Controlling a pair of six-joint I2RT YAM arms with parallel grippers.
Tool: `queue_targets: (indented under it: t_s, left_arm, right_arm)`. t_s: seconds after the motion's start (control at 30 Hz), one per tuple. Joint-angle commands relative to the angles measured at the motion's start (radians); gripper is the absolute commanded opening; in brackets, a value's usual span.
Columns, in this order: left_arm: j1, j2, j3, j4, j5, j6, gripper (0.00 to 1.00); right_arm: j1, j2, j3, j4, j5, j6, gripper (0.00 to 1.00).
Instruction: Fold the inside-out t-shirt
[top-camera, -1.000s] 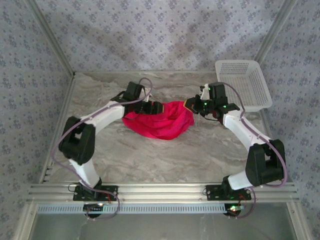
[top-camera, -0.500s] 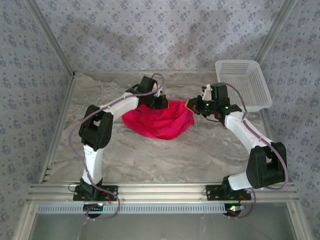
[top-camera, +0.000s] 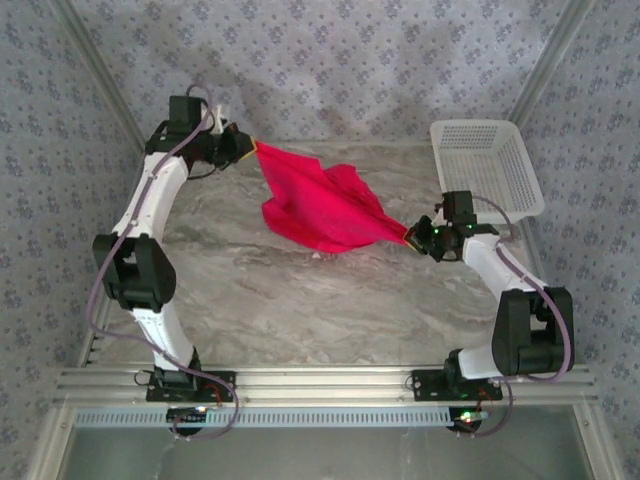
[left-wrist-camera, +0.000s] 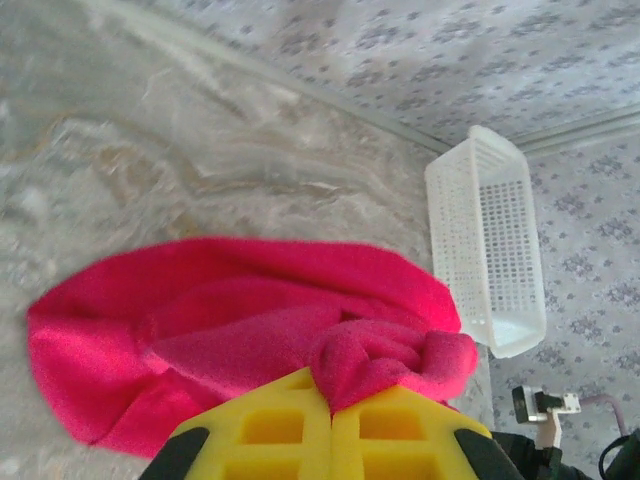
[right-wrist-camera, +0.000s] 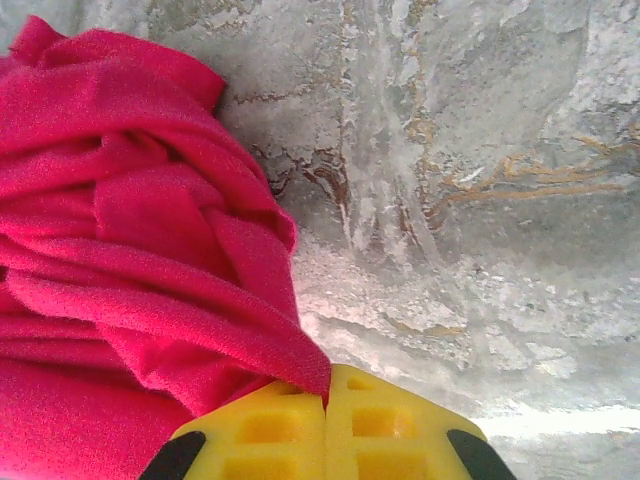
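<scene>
The inside-out t-shirt (top-camera: 320, 205) is bright red cloth, stretched in the air between my two grippers above the marble table. My left gripper (top-camera: 248, 145) is raised high at the back left, shut on one end of the t-shirt (left-wrist-camera: 390, 360), whose bunched cloth sits between the yellow fingers (left-wrist-camera: 270, 425). My right gripper (top-camera: 408, 236) is low at the right, shut on the opposite end of the t-shirt (right-wrist-camera: 150, 300), with a fold pinched between its yellow fingers (right-wrist-camera: 390, 430). Most of the cloth hangs crumpled toward the right gripper.
A white plastic basket (top-camera: 487, 165) stands at the back right corner, also the basket (left-wrist-camera: 490, 245) in the left wrist view. Patterned walls close the back and sides. The marble tabletop (top-camera: 300, 300) stretches toward the arm bases.
My left gripper closed on the shirt, then lifted it up and away to the back left, pulling the cloth off the table. My right gripper moved down and right, holding its end.
</scene>
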Motion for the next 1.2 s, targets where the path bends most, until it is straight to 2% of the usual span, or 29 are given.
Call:
queue_targets:
  t_s: [0.0,0.13,0.23,0.3,0.4,0.53,0.6,0.83,0.9,0.93,1.0,1.03,1.17]
  left_arm:
    - [0.015,0.005,-0.116,0.030,0.009,-0.038,0.00]
    - [0.000,-0.001,-0.257,0.112,0.003,-0.071,0.00]
    - [-0.058,-0.017,-0.336,0.174,0.005,-0.063,0.00]
    - [-0.096,-0.031,-0.371,0.196,-0.009,-0.049,0.00]
    - [-0.127,-0.044,-0.404,0.218,-0.013,-0.044,0.00]
    - [-0.131,-0.063,-0.438,0.227,-0.020,-0.047,0.00]
    - [-0.129,-0.072,-0.448,0.223,-0.024,-0.044,0.00]
    - [-0.115,-0.111,-0.487,0.206,-0.034,-0.036,0.00]
    - [-0.103,-0.124,-0.506,0.206,-0.033,-0.036,0.00]
    - [-0.096,-0.129,-0.514,0.208,-0.032,-0.038,0.00]
    - [-0.082,-0.140,-0.525,0.208,-0.029,-0.038,0.00]
    - [-0.074,-0.144,-0.529,0.206,-0.028,-0.038,0.00]
    - [-0.050,-0.139,-0.505,0.192,-0.026,-0.031,0.00]
  right_arm:
    - [0.007,-0.036,-0.020,-0.108,0.136,-0.053,0.00]
    - [0.094,-0.048,-0.001,-0.158,0.214,-0.069,0.01]
    - [0.196,-0.049,0.073,-0.221,0.290,-0.070,0.40]
    - [0.276,-0.042,0.153,-0.273,0.362,-0.101,0.52]
    - [0.388,0.006,0.275,-0.287,0.422,-0.153,0.53]
    - [0.478,0.145,0.409,-0.243,0.390,-0.217,0.51]
    - [0.501,0.232,0.456,-0.221,0.365,-0.234,0.51]
    - [0.519,0.524,0.643,-0.213,0.283,-0.258,0.62]
    - [0.517,0.575,0.671,-0.202,0.266,-0.249,0.58]
    - [0.516,0.592,0.686,-0.207,0.247,-0.249,0.46]
    - [0.507,0.597,0.730,-0.222,0.244,-0.259,0.11]
    - [0.505,0.585,0.760,-0.250,0.254,-0.270,0.00]
    - [0.504,0.492,0.894,-0.389,0.277,-0.305,0.00]
